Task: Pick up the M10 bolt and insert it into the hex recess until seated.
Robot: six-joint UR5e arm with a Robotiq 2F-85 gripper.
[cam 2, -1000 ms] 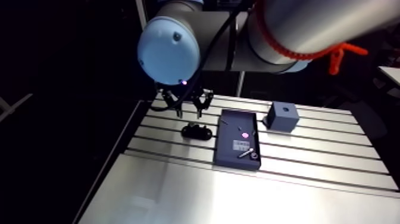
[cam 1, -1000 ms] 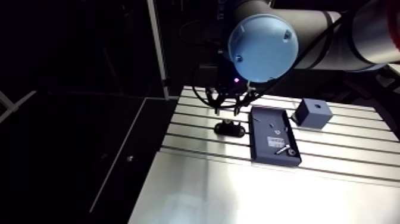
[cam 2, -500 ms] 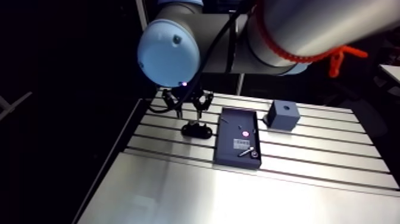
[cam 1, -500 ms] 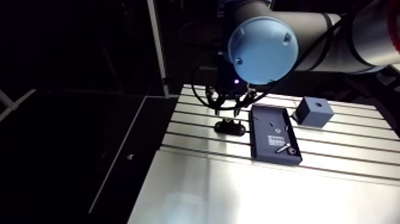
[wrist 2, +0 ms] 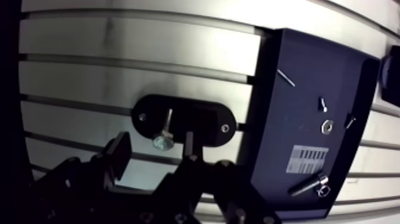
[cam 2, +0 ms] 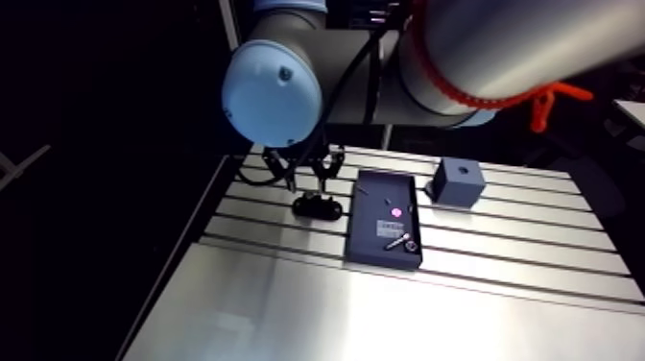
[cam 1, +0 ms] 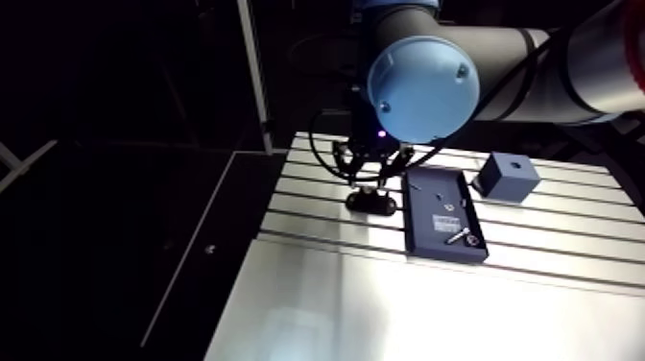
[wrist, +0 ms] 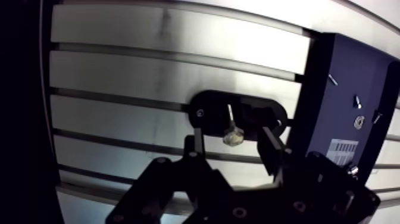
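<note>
Now, table (cam 1: 317,307): slotted, so dropped part could roll into slot.
Tray (wrist: 333,101): just beside holder; finger nearer it could clip its wall on descent.
Block (cam 1: 506,178) with recess (cam 2: 462,174): well apart, long carry.
Holder (wrist: 208,107): black oval, bolt stands upright in it.
Gripper (wrist: 230,138): 2 fingers spread, gripping nothing, straddling bolt (wrist: 230,116).
Risk: off-centre close likely pinches head, so bolt tilts and jams at recess.
</note>
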